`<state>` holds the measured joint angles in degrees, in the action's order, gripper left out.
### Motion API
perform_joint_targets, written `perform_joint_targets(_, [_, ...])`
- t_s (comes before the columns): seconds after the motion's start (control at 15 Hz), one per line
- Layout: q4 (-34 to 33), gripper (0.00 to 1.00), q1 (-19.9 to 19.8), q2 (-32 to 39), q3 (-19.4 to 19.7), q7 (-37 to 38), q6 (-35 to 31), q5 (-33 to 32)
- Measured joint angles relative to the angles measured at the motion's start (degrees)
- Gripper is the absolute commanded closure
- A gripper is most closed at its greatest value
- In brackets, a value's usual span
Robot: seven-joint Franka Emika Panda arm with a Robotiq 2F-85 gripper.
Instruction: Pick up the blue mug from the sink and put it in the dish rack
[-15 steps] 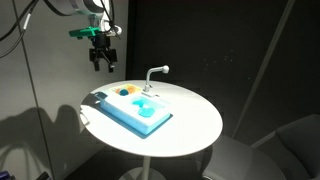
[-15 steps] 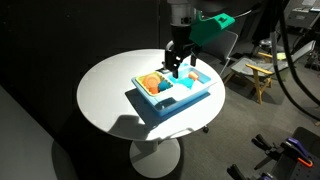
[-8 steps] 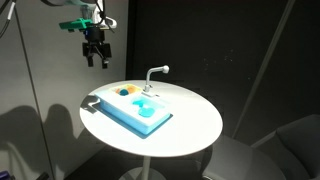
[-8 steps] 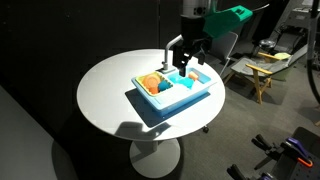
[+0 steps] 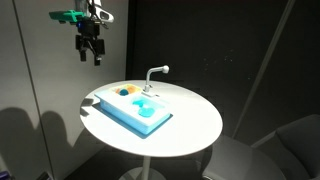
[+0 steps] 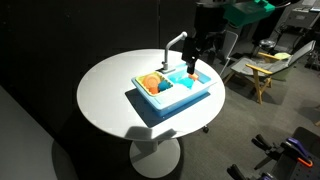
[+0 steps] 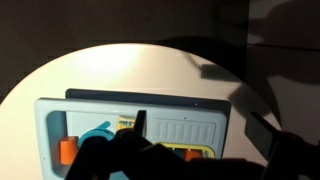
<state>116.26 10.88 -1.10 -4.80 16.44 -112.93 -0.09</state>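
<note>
- Table [image 5: 195,128]: round and white, brightly lit, with a dark room around it.
- Sink [image 5: 160,120]: light-blue basin, the nearer end of a toy unit that sits on the table, off its middle.
- Mug [image 5: 143,103]: tiny and blue, a shade darker than the basin. It is inside the rack, well apart from the hand. Too small to tell whether it is upright or tipped.
- Orange item [image 5: 126,91]: small, just beyond the mug, toward the yellow end of the unit. Cannot tell which compartment holds it.
- Rack [image 5: 98,98]: yellow, roughly square end section at the farther end of the unit. The mug is in it.
- Faucet [image 5: 154,75]: thin, grey and curved, upright at the sink's far edge.
- Hand [image 5: 89,56]: high above the table in both exterior views, on the rack side, touching nothing. Its fingers point down and are spread apart with nothing between them.
- Wrist view: looks down on part of the unit from height. The fingers show only as dark shapes along the bottom edge, partly covering the unit in the view.
</note>
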Motion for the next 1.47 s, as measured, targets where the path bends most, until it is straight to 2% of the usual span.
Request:
perform_joint_targets(0.53, [4.8,0.00,-3.6,-5.8,0.1,-1.0,-0.1,1.0])
perform_joint_targets(1.47, [7.5,0.00,-5.9,-10.7,0.0,-0.1,1.1,0.6])
